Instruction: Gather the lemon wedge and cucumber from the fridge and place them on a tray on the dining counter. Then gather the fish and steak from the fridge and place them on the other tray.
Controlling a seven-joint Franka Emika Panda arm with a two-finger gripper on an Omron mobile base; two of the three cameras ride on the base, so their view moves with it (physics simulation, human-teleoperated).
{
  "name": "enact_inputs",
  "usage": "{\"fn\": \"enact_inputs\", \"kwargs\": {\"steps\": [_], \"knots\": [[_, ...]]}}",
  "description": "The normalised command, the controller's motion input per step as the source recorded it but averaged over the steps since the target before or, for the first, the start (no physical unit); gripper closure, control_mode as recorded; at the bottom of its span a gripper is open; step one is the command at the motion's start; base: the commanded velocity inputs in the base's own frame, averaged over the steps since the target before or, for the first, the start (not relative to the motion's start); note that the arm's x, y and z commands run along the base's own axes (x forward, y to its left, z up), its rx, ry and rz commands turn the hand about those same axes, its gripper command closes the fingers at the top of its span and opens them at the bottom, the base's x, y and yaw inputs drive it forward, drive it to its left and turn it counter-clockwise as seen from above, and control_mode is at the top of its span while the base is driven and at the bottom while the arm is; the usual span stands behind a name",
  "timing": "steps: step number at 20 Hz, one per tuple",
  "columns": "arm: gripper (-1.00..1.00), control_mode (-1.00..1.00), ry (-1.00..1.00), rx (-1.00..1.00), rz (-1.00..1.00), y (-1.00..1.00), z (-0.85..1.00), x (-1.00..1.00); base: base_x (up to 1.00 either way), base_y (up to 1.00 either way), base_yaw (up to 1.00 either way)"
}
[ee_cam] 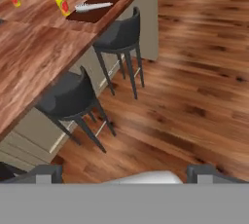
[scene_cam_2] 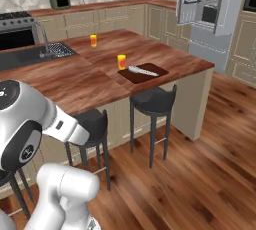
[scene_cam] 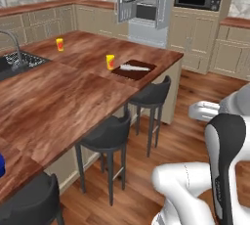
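Note:
The fridge (scene_cam: 144, 4) (scene_cam_2: 210, 4) stands at the back with both upper doors swung open. On the far end of the dining counter (scene_cam: 73, 97) (scene_cam_2: 90, 81) (ee_cam: 34, 47) lies the dark brown tray (scene_cam: 128, 75) (scene_cam_2: 137, 77) (ee_cam: 87, 16), and the slim silvery fish (scene_cam: 134, 67) (scene_cam_2: 143, 71) (ee_cam: 95, 7) rests on it. A blue sliver of the other tray (scene_cam: 1, 165) shows at the counter's near left edge. My gripper (ee_cam: 125, 173) hangs open over the wood floor beside the stools, with nothing between its fingers. The lemon wedge, cucumber and steak are out of view.
Three dark stools (scene_cam: 149, 94) (scene_cam: 107, 136) stand along the counter's right side. A yellow bottle (scene_cam: 110, 61) stands just left of the brown tray, another (scene_cam: 59, 44) farther back. A sink (scene_cam: 19, 62) is set into the counter at left. Wood floor (ee_cam: 194, 72) stretches toward the fridge.

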Motion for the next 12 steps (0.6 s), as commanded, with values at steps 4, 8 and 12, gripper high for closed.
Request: {"fn": "enact_inputs", "kwargs": {"steps": [4,8,12], "knots": [[-1.0,1.0,0.0,0.0,0.0,0.0,0.0,0.0,0.87,-0.83,-0.14],[-1.0,1.0,0.0,0.0,0.0,0.0,0.0,0.0,0.85,-0.99,-0.02],[-1.0,1.0,0.0,0.0,0.0,0.0,0.0,0.0,0.87,-1.0,0.0]]}}
